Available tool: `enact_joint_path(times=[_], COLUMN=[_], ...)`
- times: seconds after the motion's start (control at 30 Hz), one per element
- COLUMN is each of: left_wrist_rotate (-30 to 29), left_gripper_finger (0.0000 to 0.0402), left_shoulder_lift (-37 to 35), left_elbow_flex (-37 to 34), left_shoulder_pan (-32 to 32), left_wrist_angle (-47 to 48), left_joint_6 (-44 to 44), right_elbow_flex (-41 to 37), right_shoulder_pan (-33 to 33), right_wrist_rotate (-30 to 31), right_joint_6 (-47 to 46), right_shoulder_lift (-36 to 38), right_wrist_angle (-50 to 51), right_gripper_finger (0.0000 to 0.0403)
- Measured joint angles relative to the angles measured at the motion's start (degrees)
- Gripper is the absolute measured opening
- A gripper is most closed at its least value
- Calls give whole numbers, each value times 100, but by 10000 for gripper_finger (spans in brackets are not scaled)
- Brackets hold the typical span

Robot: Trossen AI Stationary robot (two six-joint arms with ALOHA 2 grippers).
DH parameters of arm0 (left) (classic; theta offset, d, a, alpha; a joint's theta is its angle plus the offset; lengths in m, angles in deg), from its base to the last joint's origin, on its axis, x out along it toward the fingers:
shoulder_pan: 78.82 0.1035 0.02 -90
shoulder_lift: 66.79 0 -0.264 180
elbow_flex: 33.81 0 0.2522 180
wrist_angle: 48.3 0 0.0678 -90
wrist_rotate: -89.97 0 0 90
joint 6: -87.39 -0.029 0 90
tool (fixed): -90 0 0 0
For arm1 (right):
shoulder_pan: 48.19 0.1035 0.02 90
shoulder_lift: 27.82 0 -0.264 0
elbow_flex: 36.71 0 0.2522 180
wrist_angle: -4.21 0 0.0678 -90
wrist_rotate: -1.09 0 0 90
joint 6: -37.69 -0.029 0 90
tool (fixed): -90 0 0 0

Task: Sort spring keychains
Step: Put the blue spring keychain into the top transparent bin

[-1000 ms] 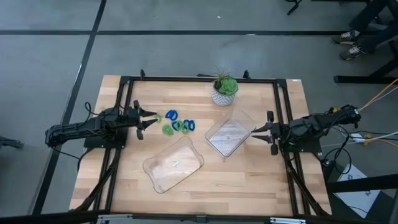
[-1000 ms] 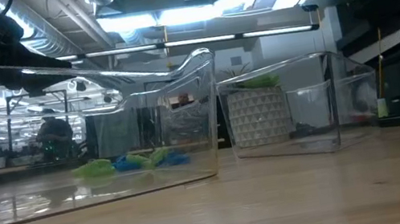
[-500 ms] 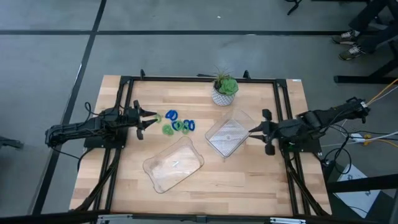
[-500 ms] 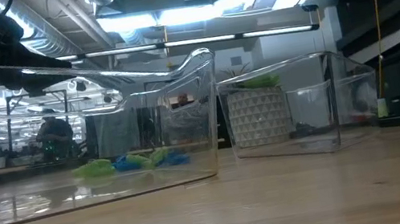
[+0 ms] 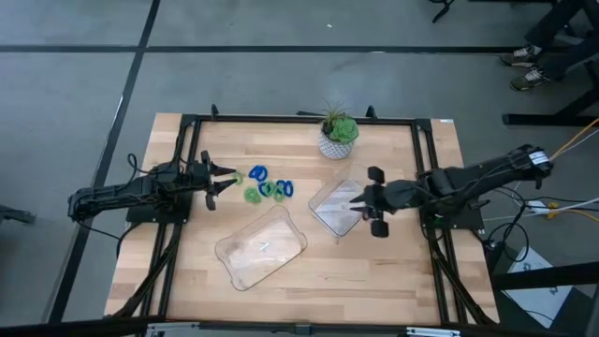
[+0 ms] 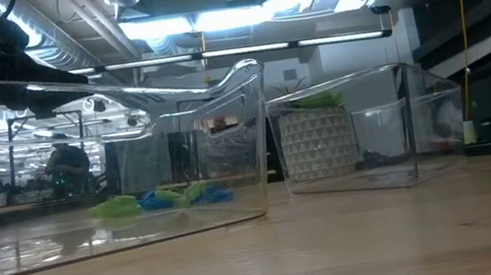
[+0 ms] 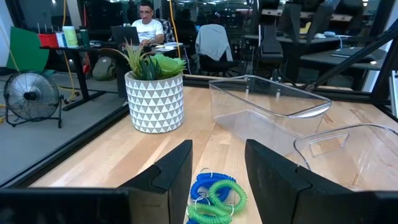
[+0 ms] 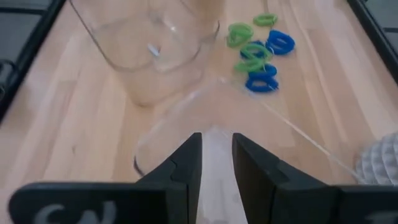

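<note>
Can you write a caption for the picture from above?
Left gripper open beside spring keychains; right gripper open over a clear tray.

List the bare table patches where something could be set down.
Free: the near right corner of the table, beyond both clear trays; also the far left strip between table edge and potted plant. Crowded: the middle, with spring keychains, trays, and the right claw over one tray.

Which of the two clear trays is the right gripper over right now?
The right gripper is over the clear tray just below the potted plant, at its right edge. The other tray, nearer the table's front, has no gripper near it.
</note>
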Motion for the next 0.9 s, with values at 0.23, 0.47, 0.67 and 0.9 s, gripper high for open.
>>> enact_joint_path(times=[0.23, 0.47, 0.67, 0.9], left_wrist_rotate=[0, 0, 0, 0], left_gripper_finger=[143, 143, 143, 143], left_shoulder_lift=[1, 2, 1, 2], left_elbow_flex=[1, 2, 0, 0], left_shoulder_pan=[0, 1, 2, 0], left_wrist_angle=[0, 0, 0, 0], left_joint_6=[0, 0, 0, -1], right_elbow_flex=[1176, 2358, 3010, 3418], right_shoulder_pan=[-715, -1316, -1568, -1718], right_wrist_rotate=[-123, -119, -123, -600], right_joint_6=[407, -143, -281, -411], right_shoulder_lift=[-1089, -2127, -2924, -3430], right_wrist_angle=[-218, -246, -274, -251], right_gripper_finger=[90, 90, 90, 90])
